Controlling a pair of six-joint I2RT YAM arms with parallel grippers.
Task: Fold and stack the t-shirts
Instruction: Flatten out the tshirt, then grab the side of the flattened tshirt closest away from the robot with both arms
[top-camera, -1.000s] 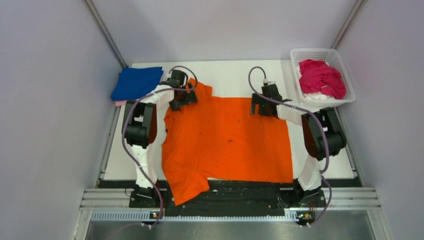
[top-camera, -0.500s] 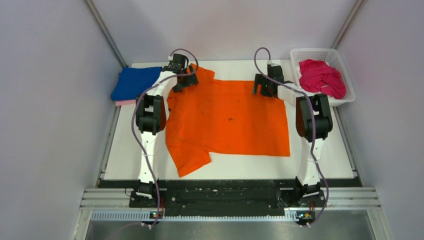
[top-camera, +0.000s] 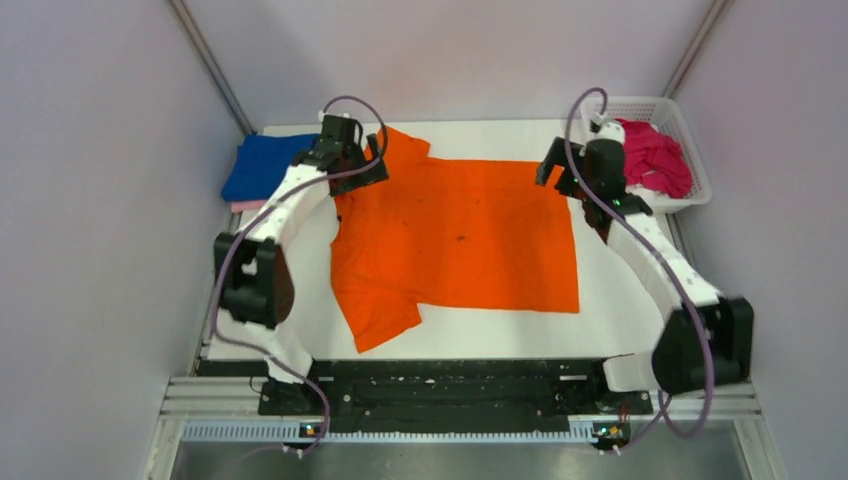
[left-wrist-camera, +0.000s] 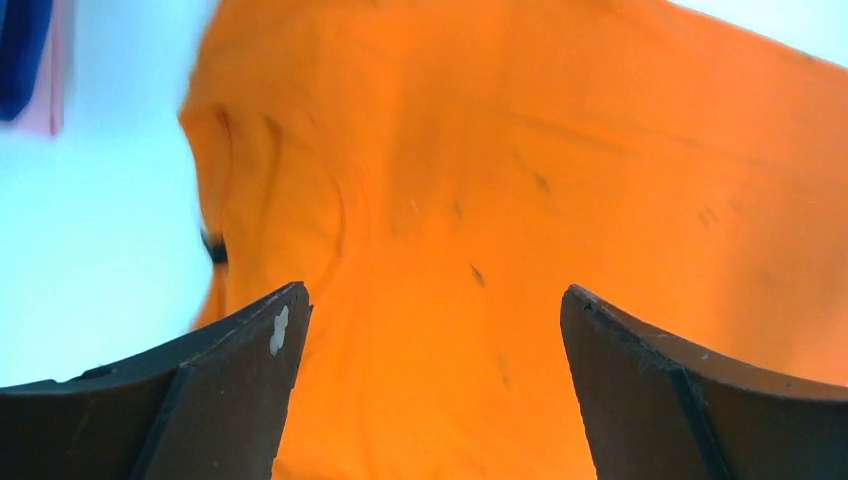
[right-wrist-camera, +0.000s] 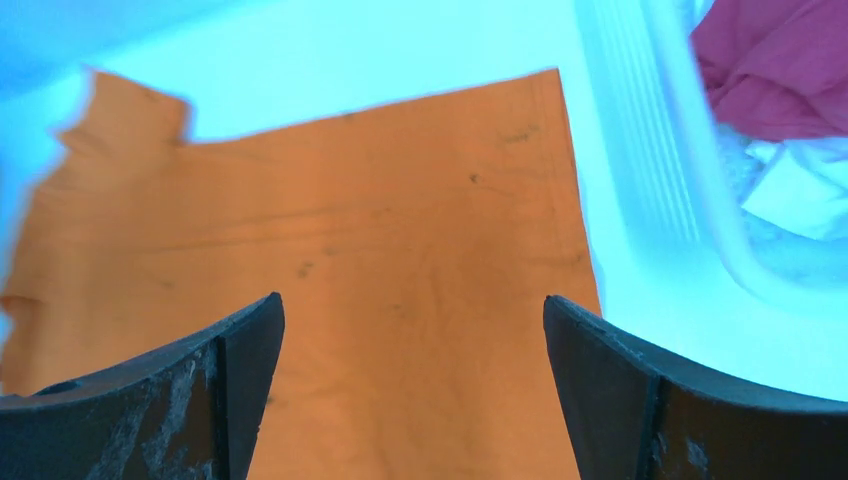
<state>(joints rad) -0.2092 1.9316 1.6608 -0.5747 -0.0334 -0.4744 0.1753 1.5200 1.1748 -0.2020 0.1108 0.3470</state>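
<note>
The orange t-shirt (top-camera: 460, 235) lies spread flat on the white table, one sleeve at the far left, one at the near left. It fills the left wrist view (left-wrist-camera: 480, 200) and shows in the right wrist view (right-wrist-camera: 330, 220). My left gripper (top-camera: 362, 170) is open and empty above the shirt's far left corner. My right gripper (top-camera: 562, 172) is open and empty above the far right corner. A folded blue t-shirt (top-camera: 268, 165) lies on a pink one (top-camera: 243, 206) at the far left. A magenta t-shirt (top-camera: 655, 158) lies in the basket.
The white lattice basket (top-camera: 690, 205) stands at the far right corner, its rim close to my right gripper and visible in the right wrist view (right-wrist-camera: 640, 150). White cloth lies under the magenta shirt. Grey walls enclose the table.
The orange shirt was dragged toward the far side and off the near edge, then let go. Both arms have now swung outward with the grippers lifted above the far corners.
</note>
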